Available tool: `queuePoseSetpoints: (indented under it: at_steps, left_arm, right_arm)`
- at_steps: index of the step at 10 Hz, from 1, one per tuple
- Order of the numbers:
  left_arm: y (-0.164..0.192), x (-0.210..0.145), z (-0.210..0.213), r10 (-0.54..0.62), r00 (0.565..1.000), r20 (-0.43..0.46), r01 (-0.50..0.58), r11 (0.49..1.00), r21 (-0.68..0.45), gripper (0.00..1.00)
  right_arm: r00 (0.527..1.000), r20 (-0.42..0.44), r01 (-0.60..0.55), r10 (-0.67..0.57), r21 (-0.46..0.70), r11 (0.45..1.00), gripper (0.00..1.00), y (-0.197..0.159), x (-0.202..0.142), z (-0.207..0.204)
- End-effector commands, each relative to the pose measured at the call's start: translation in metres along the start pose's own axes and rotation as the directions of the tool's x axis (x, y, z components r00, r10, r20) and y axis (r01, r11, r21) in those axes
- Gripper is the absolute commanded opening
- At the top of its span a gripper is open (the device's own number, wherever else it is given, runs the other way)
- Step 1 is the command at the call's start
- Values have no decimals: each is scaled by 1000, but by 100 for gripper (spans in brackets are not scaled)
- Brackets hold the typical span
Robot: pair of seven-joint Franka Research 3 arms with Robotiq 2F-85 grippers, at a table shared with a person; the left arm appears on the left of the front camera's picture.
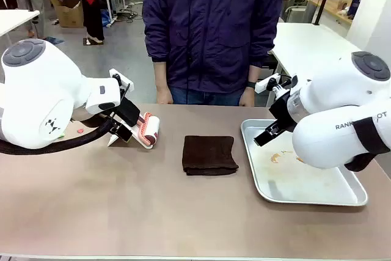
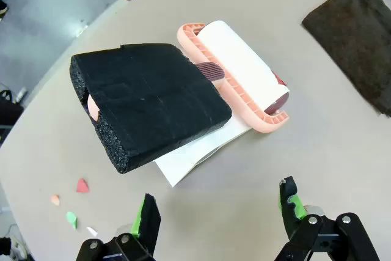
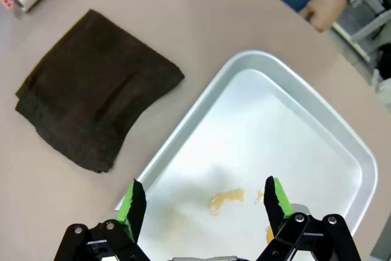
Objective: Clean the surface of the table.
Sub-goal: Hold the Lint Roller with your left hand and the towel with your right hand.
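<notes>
Over the stiff, smooth table point(image 1: 122, 212), the left gripper point(image 2: 218, 203) and right gripper point(image 3: 203, 200) gaped wide, empty. The soft foam handle point(image 2: 153, 102) of the lint roller point(image 2: 238, 65) seemed the best hold.

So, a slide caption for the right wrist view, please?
Open right end effector above stained metal tray, brown cloth beside.

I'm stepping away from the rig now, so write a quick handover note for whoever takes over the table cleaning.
Left gripper open, empty, above the lint roller on the table.
Right gripper open, empty, over the metal tray, which has orange smears.
Folded brown cloth lies mid-table, untouched.
Done: nothing visible.
Left: pick up a tool, clear the paper scraps near the roller.
</notes>
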State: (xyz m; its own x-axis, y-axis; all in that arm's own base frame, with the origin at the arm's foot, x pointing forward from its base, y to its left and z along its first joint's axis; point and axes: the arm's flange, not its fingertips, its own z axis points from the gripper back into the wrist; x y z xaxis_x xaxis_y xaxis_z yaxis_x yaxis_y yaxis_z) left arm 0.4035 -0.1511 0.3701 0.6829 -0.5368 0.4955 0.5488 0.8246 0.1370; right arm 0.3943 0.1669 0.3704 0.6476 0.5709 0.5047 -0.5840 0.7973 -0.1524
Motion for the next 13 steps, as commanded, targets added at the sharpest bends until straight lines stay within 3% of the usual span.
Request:
queuePoseSetpoints:
  at_steps: [1,13]
  left_arm:
    - [0,0,0,0,1000,0,0,1000,0,100]
    - [0,0,0,0,1000,0,0,1000,0,100]
  right_arm:
    - [1000,0,0,0,0,1000,100,0,0,0]
    - [1000,0,0,0,0,1000,100,0,0,0]
